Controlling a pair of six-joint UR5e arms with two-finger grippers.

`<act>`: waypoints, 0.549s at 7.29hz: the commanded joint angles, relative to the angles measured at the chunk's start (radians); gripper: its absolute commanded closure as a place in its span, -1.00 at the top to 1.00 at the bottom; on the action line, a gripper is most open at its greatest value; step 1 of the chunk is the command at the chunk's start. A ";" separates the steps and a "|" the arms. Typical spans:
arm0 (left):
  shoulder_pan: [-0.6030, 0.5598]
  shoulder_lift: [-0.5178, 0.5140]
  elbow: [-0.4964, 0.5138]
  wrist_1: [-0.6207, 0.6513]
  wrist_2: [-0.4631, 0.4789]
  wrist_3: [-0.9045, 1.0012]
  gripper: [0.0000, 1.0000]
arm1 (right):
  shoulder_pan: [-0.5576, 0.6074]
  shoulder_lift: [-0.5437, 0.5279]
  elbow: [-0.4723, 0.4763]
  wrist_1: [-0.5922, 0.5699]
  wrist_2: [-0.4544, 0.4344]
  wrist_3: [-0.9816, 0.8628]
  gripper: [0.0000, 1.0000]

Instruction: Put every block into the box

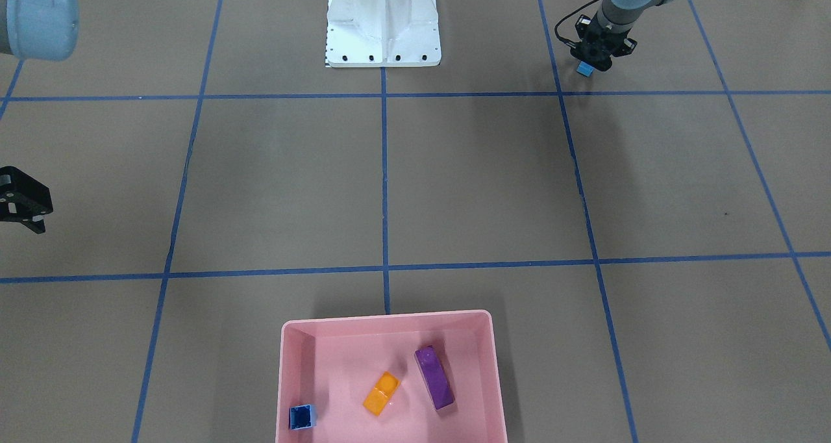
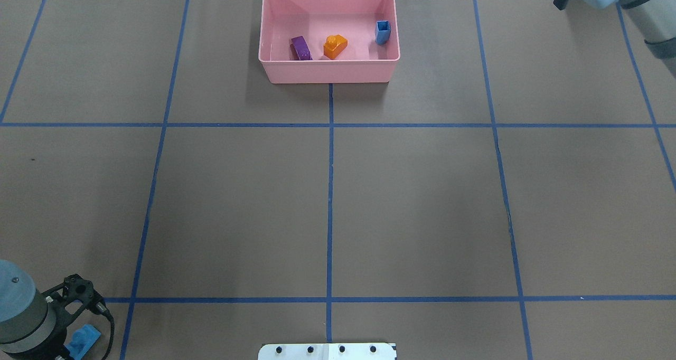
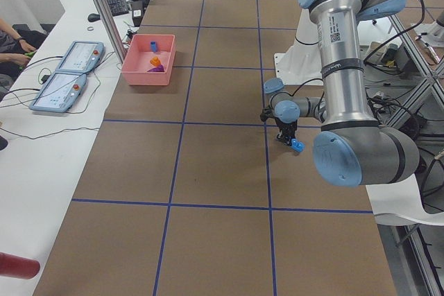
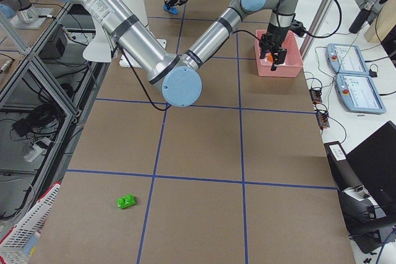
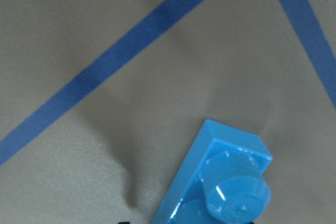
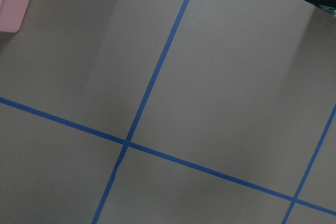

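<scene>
Front view: the shallow pale pink plastic box holds a purple studded plastic brick, an orange brick and a tiny dark blue brick. Far from it, the left claw is closing on a light blue brick. Right-side view: a green brick lies on the table, well apart from the box. The right claw hangs by the box, and its jaws stand wide open. Three are in, two left

Silver arms, pale blue joint caps; black left gripper with looped cable; white bolted base.
</scene>
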 commanded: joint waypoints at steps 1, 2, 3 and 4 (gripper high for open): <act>0.009 0.008 -0.051 0.006 0.001 -0.092 -1.00 | 0.018 -0.084 0.068 0.000 0.018 -0.041 1.00; 0.005 0.009 -0.092 0.010 -0.001 -0.121 -1.00 | 0.029 -0.145 0.100 0.000 0.023 -0.091 1.00; -0.004 0.029 -0.143 0.012 -0.002 -0.139 -1.00 | 0.028 -0.254 0.150 0.009 0.021 -0.105 1.00; -0.070 0.035 -0.190 0.027 -0.016 -0.140 -1.00 | 0.024 -0.378 0.177 0.066 0.056 -0.105 1.00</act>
